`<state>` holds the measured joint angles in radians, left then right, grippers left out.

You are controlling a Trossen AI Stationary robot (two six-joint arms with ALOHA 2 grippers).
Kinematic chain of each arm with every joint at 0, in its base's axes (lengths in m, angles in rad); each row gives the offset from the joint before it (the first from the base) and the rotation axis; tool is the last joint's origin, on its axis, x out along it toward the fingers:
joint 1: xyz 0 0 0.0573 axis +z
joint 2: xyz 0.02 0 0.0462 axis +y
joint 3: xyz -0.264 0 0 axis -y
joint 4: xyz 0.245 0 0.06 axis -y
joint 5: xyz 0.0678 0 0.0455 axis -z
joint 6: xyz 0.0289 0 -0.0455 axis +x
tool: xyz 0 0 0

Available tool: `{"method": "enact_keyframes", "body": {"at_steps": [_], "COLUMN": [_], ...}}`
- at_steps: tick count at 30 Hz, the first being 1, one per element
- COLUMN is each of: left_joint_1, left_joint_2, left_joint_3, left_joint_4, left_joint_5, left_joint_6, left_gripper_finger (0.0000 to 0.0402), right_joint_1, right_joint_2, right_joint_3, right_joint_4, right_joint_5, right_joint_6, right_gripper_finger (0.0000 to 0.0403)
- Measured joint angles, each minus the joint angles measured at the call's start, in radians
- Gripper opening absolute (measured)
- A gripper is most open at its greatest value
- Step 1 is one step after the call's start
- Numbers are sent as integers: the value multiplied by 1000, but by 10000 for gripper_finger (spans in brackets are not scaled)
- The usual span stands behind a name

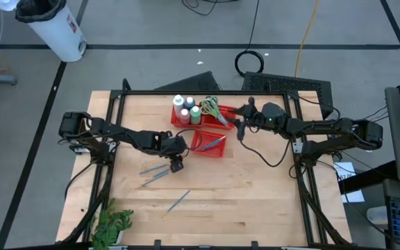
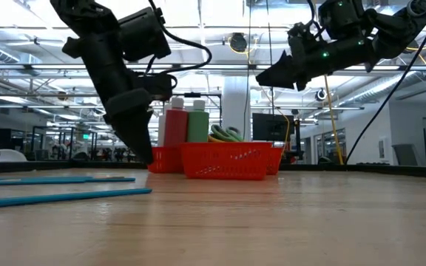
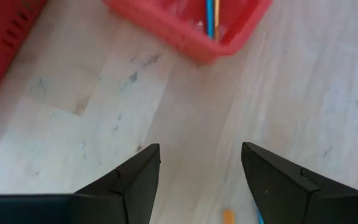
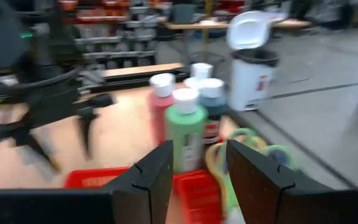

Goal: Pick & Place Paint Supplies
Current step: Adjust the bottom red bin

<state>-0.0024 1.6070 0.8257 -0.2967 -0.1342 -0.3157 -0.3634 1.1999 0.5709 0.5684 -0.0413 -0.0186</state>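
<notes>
- Jaws of both grippers stand apart with nothing between them. From above, the left gripper (image 1: 177, 165) points down at the table (image 1: 255, 201) near its middle, arm stretched in from the left edge; the right gripper (image 1: 241, 128) reaches from the right edge over the far baskets (image 1: 194, 119).
- Same view: bottles (image 1: 185, 107) and scissors (image 1: 212, 107) sit in the far baskets; brushes lie in the nearer basket (image 1: 210, 144); three more brushes (image 1: 155, 172) lie on bare wood toward the left and near edges.
- Low view: the left arm slopes steeply down, its gripper (image 2: 145, 151) tip just above the wood; the right gripper (image 2: 268, 76) hangs high above the baskets.
- Left wrist view: fingers (image 3: 138, 177) spread over bare wood, a brush (image 3: 211, 17) in the basket ahead.
- Right wrist view: fingers (image 4: 157, 174) parted, the green bottle (image 4: 187, 129) between and beyond them.
</notes>
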Motion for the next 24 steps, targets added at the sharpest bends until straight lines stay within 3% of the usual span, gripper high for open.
{"method": "enact_keyframes", "body": {"at_steps": [6, 8, 12, 17, 21, 24], "left_joint_1": [0, 0, 0, 1, 1, 1], "left_joint_2": [0, 0, 1, 1, 1, 1], "left_joint_3": [0, 0, 0, 0, 1, 1], "left_joint_4": [11, -1, -23, -21, -21, -20], "left_joint_5": [1, 1, 1, 1, 1, 1], "left_joint_6": [19, 24, 25, 22, 23, 23], "left_gripper_finger": [234, 234, 234, 234, 234, 234], "right_joint_1": [40, 96, 264, 455, 517, 524], "right_joint_2": [2, 17, 76, 235, 327, 357], "right_joint_3": [0, 0, -1, -1, 0, 0], "right_joint_4": [-80, -134, -194, -48, 40, 10], "right_joint_5": [-364, -398, -219, 27, 204, 239], "right_joint_6": [95, 103, 84, 34, 33, 92], "right_gripper_finger": [144, 144, 135, 111, 76, 46]}}
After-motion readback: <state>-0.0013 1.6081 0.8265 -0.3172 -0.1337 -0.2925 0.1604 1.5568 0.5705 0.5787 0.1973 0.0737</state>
